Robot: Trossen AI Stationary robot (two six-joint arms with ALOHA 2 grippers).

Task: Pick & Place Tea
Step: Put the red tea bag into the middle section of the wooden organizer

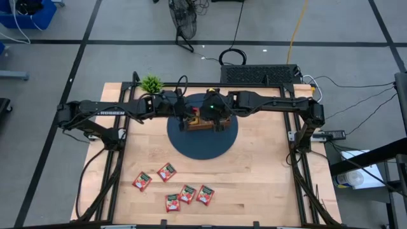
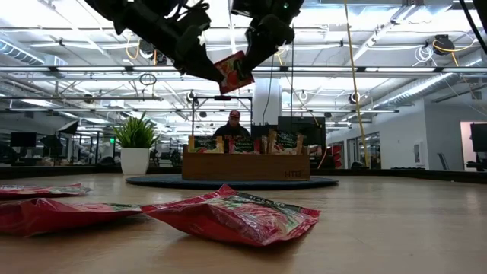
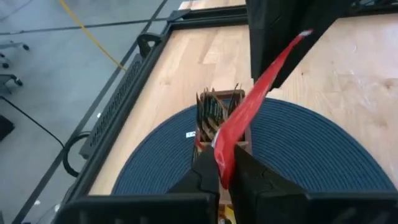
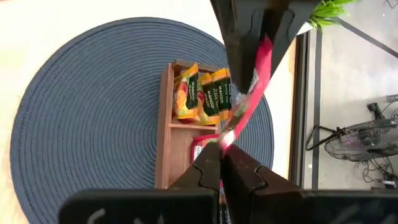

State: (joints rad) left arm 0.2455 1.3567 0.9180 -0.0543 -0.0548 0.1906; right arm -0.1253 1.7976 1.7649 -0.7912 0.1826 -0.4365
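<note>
A red tea sachet (image 2: 232, 70) hangs in the air above the brown wooden tray (image 2: 243, 166), with both grippers shut on it. My left gripper (image 3: 225, 177) comes in from the table's left, my right gripper (image 4: 225, 163) from the right. They meet over the tray (image 1: 202, 124). The tray stands on a round blue mat (image 1: 203, 143). Orange-and-green sachets (image 4: 202, 93) stand upright in one compartment, and a red one (image 4: 202, 148) lies in the middle one. Several red sachets (image 1: 187, 193) lie flat on the table near the front edge. My left gripper pinches one end of the red sachet (image 3: 225, 149) between its two fingers, slanting down from the table's left. The sachet runs away from the fingers to the other gripper, clear of the tray. My right gripper pinches the opposite end (image 4: 230, 138) between its two fingers, slanting down from the table's right. The sachet spans between the two grippers, tilted and lifted clear.
A small potted plant (image 1: 151, 83) stands at the far left of the table, behind the mat. Black frame rails (image 1: 114, 165) run along both sides of the table. A person (image 2: 233, 125) sits in the room beyond the far edge.
</note>
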